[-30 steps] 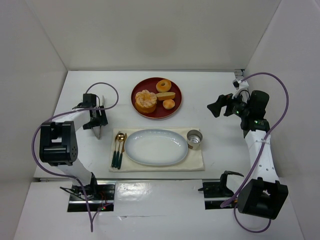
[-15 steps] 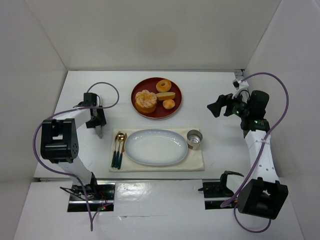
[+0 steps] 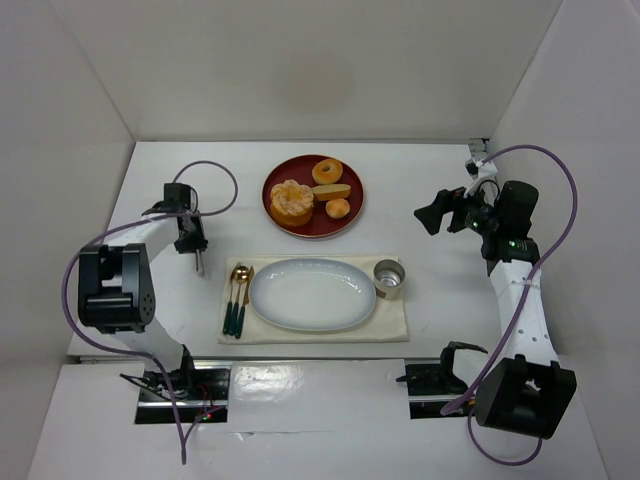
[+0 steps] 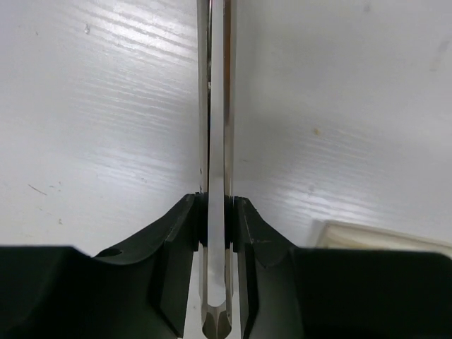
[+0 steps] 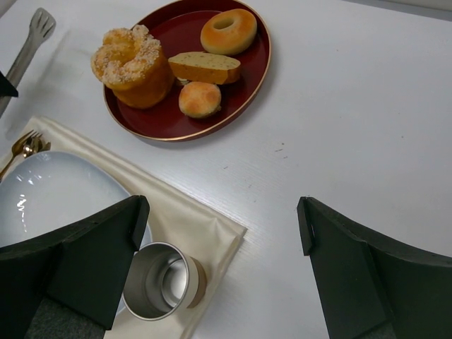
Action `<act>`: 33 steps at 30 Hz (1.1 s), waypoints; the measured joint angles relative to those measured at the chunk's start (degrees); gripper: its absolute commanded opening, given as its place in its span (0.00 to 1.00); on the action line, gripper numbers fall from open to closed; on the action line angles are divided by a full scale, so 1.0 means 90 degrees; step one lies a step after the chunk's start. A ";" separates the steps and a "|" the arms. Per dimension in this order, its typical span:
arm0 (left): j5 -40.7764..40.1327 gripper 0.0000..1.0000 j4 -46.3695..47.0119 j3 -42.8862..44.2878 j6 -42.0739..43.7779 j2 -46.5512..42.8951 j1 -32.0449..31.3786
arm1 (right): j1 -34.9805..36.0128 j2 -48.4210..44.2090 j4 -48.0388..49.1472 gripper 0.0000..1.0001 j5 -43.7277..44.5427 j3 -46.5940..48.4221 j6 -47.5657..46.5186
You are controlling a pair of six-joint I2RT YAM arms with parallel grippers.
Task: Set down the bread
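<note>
Evidently as a tool for lifting food, the metal tongs (image 4: pixel 215 106) sit squeezed flat in the fully closed left end effector (image 4: pixel 215 233), while the bread (image 5: pixel 205 67) lies on the red plate (image 5: pixel 244 81) at far centre and the right end effector (image 5: pixel 220 219) hangs wide open, empty.

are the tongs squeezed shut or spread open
Shut. In the left wrist view the left tool pinches the tongs, and their two metal arms run nearly parallel with only a sliver between.
</note>
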 measured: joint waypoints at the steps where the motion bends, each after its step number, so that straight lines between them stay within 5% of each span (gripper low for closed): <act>1: 0.0080 0.31 -0.0063 0.0015 -0.0007 -0.0146 0.0000 | 0.0000 0.0000 0.0000 1.00 -0.0002 0.0000 0.0000; 13: 0.1639 0.42 -0.0780 0.1666 -0.0192 -0.1778 -0.0410 | 0.0002 0.0000 0.0000 1.00 -0.0109 0.0000 0.0000; 23: 0.3636 0.57 -0.1547 0.2273 -0.0202 -0.1746 -0.0872 | 0.0000 0.0000 0.0000 1.00 -0.0112 0.0000 0.0000; 33: 0.4177 0.58 -0.1744 0.2701 -0.0301 -0.1338 -0.1661 | 0.0002 0.0000 0.0000 1.00 -0.0112 0.0000 0.0000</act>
